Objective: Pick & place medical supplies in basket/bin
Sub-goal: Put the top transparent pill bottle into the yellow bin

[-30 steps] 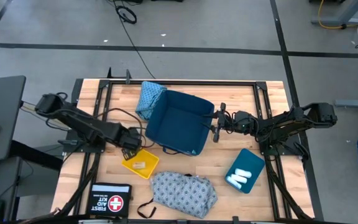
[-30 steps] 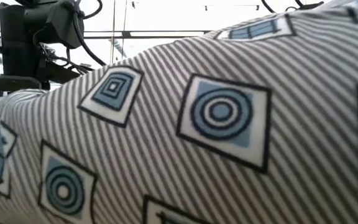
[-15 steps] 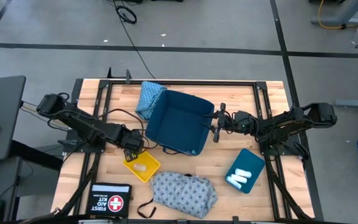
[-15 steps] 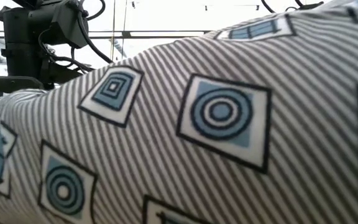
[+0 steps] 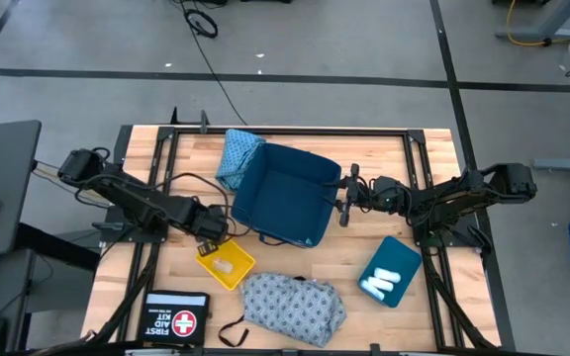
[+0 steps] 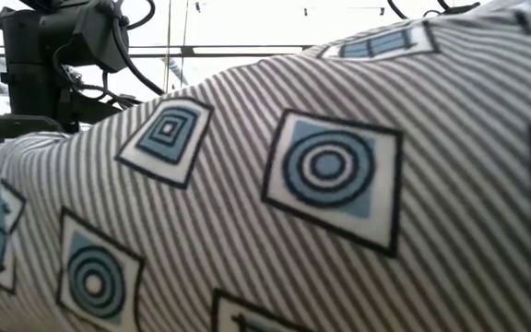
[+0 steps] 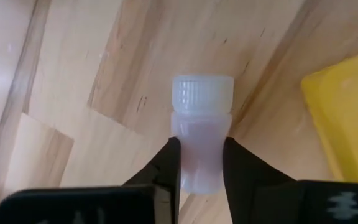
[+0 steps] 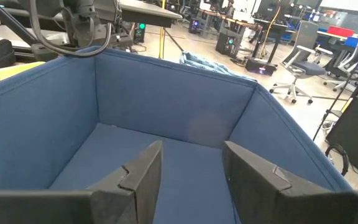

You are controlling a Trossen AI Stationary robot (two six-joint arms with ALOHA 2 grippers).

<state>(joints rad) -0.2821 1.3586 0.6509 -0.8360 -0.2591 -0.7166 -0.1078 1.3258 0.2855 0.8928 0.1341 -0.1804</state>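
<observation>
My left gripper (image 5: 212, 233) (image 7: 201, 149) is next to the yellow tray (image 5: 225, 261), shut on a small translucent white vial (image 7: 201, 134) with a ribbed cap. A pale item (image 5: 223, 265) lies in that tray. My right gripper (image 5: 344, 201) (image 8: 191, 165) is open at the right rim of the dark blue bin (image 5: 287, 194), looking into it. The teal-blue cloth (image 5: 237, 153) lies against the bin's far left wall. The grey-blue garment (image 5: 293, 307) with its strap lies at the near edge and fills the low view (image 6: 321, 184). White rolls (image 5: 380, 282) lie in a teal tray (image 5: 400, 253). My left gripper pinches the vial's body below the cap (image 7: 201, 163) between its two fingers (image 7: 171, 165). The vial lies along the fingers, and its capped end (image 7: 202, 93) sticks out beyond their tips over the wooden table. Whether it is clear of the table I cannot tell.
A black first aid kit (image 5: 176, 318) lies at the near left corner. The blue bin takes up the table's middle. Bare wood shows between the bin and the grey-blue garment and at the far right corner (image 5: 433, 148). Black frame rails run along the table's edges.
My left gripper has moved a little toward the near edge and the yellow tray, then held still. The right arm, the bin and the cloths have kept their places.
</observation>
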